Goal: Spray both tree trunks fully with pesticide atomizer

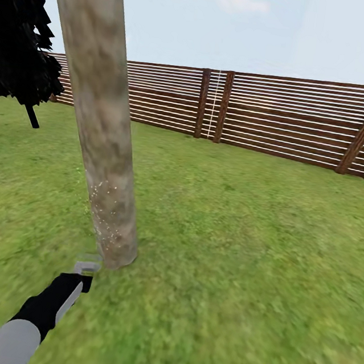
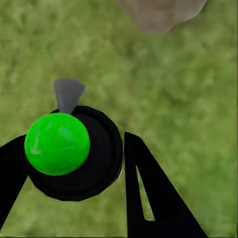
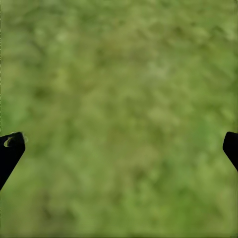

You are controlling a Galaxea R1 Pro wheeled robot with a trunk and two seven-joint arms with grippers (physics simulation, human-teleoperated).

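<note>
So the left gripper [image 2: 74,183] is clamped around the pesticide atomizer [image 2: 74,153], a black round-bodied bottle with a bright green ball top and a little grey nozzle sticking out the front. It hangs low over the blurry green grass floor [image 1: 241,259], just beside the foot of the thick mottled grey-brown tree trunk [image 1: 102,114].

There's a scatter of tiny white pesticide specks [image 1: 107,206] on the lower part of the bark, and as far as I can see nothing higher up. So my read is the spraying is underway but far from finished. To do it well, I'd keep the nozzle pointed squarely at the bark and raise the arm steadily, then work around the sides. Spraying from this low mostly hits the base.

The right gripper [image 3: 119,148] is spread wide open with nothing in it, pointing down at grass.

Count-wise: one pale trunk in sight, one all-black tree [image 1: 23,35] off to the left (not a target, I'd guess), one brown slatted wooden fence [image 1: 283,115], one atomizer, two grippers.
</note>
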